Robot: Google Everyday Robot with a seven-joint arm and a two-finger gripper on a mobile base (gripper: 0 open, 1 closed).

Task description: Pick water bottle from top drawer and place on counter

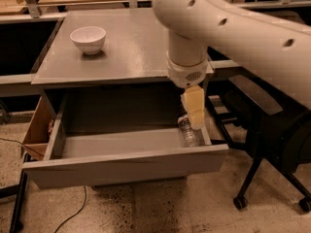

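i count one water bottle (pixel 188 133), lying in one open top drawer (pixel 121 167). there is one counter (pixel 131 47) above it, and one white bowl (pixel 88 39) on that counter. i have one arm (pixel 233 28) in view with one gripper (pixel 196 122), which hangs over the drawer's right end, just above the bottle. to the right is one black wheeled chair (pixel 277 135), and to the left one cardboard box (pixel 38 125).

No legible text or labels anywhere
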